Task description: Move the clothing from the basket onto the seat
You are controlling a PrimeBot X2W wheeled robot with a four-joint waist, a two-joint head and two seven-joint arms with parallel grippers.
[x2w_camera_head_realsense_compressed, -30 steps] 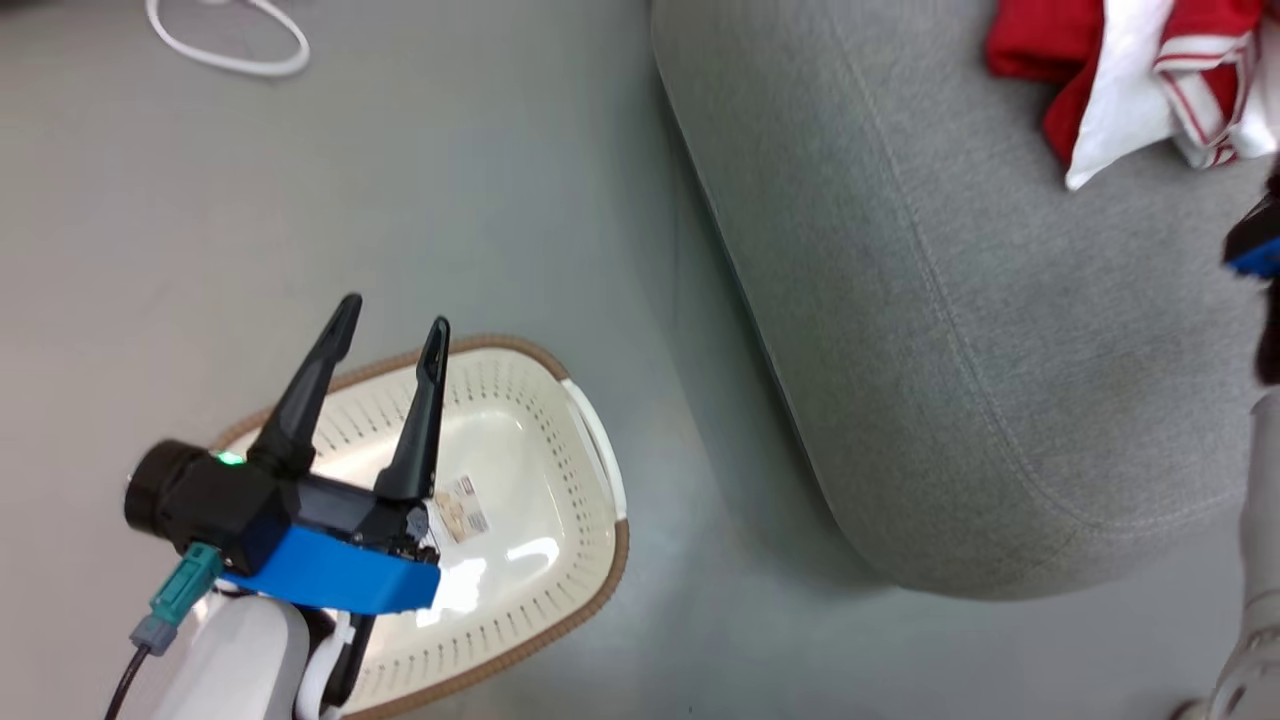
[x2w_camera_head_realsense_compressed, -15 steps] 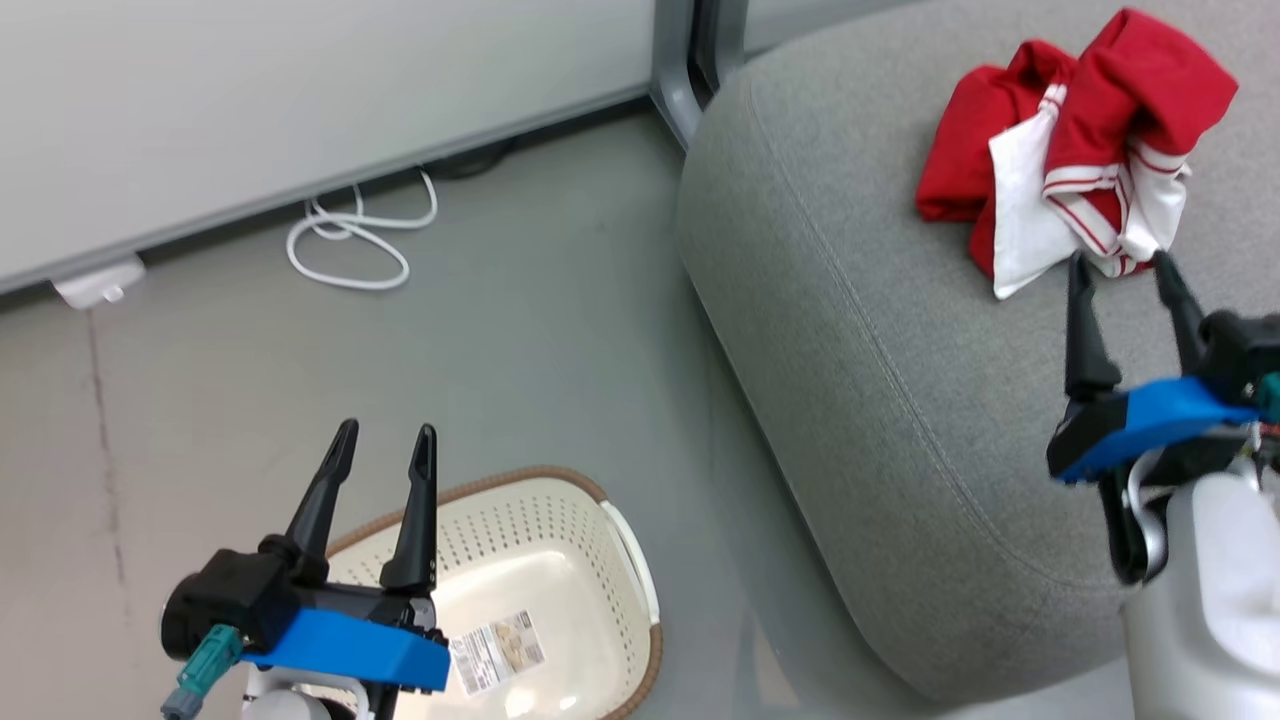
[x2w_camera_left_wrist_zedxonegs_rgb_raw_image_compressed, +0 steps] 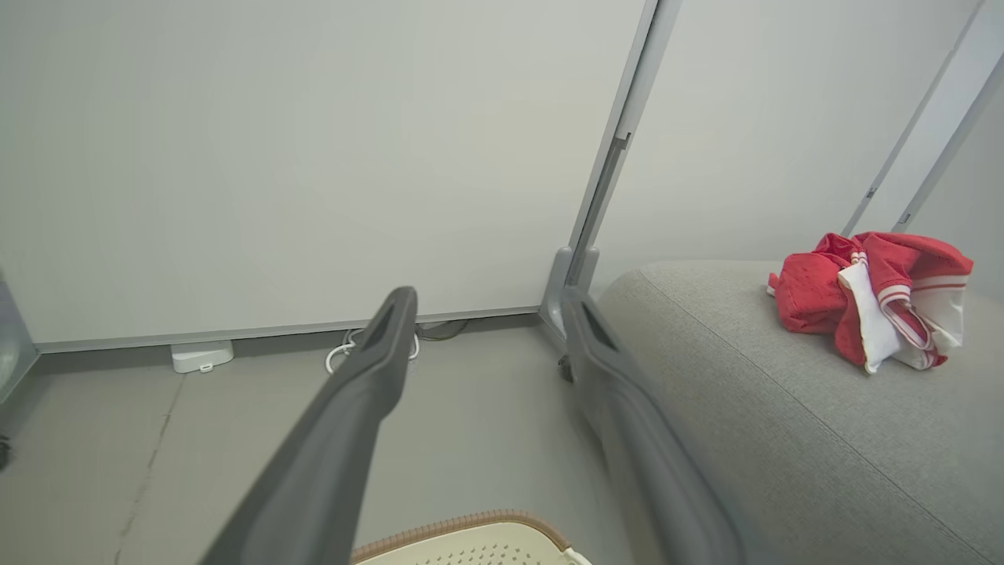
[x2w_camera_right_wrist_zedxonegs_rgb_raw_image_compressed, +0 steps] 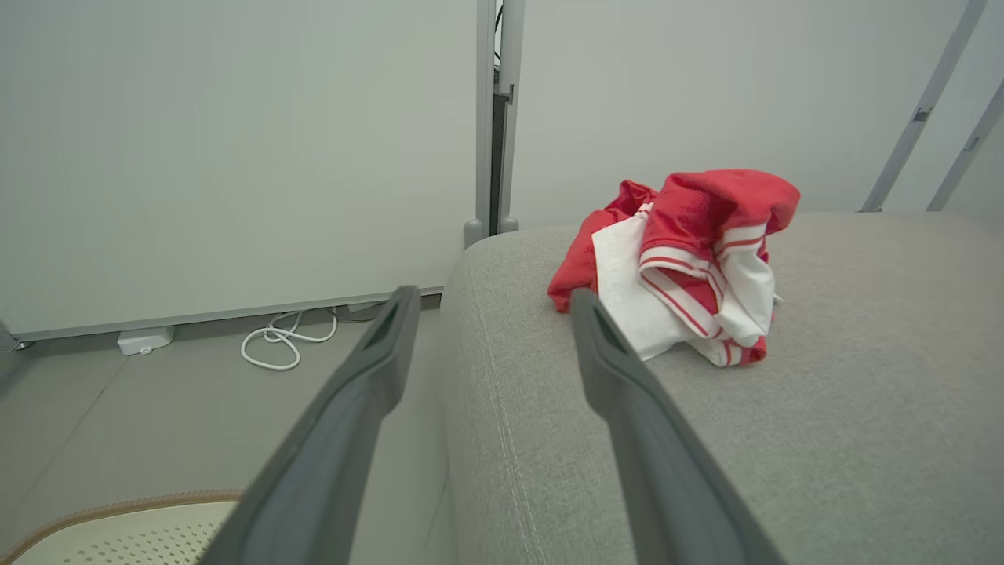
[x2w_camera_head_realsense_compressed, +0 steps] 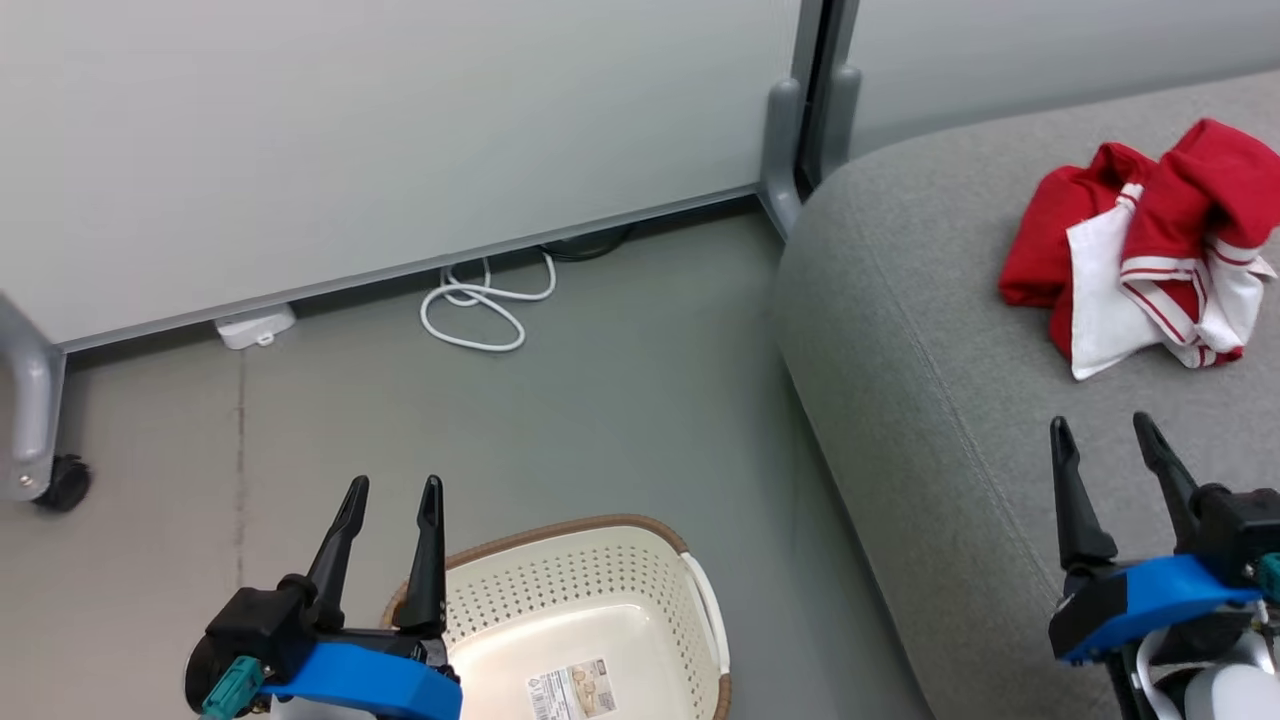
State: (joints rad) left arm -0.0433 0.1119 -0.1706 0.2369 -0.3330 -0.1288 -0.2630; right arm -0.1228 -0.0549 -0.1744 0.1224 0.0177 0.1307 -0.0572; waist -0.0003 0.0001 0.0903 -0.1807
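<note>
My left gripper [x2w_camera_head_realsense_compressed: 396,485] had its two dark fingers spread apart and nothing was between them. It hung at the left rim of the basket [x2w_camera_head_realsense_compressed: 560,527]. My right gripper [x2w_camera_head_realsense_compressed: 1099,422] was spread wide too and held nothing. It was over the seat [x2w_camera_head_realsense_compressed: 930,420], with the fingers pointing toward the clothing [x2w_camera_head_realsense_compressed: 1140,255], near it but not touching.

On the bottom of the basket, a printed label [x2w_camera_head_realsense_compressed: 572,690] was stuck. It had some text lines and a small picture, but the writing was too small for me to read. The basket was cream-white with small holes in the wall and a brown rim, and it stood on the floor [x2w_camera_head_realsense_compressed: 620,420] beside the seat, apart from it.

The clothing lay in one crumpled heap on top of the grey seat, red cloth with white parts and thin stripes.

The floor was plain grey. A white cable [x2w_camera_head_realsense_compressed: 480,305] lay in loops at the foot of the pale wall panels [x2w_camera_head_realsense_compressed: 400,130], next to a small white box [x2w_camera_head_realsense_compressed: 255,325]. A grey post [x2w_camera_head_realsense_compressed: 790,150] stood between two panels, just behind the corner of the seat. At the far left, a black wheel [x2w_camera_head_realsense_compressed: 62,483] was under a grey leg.
</note>
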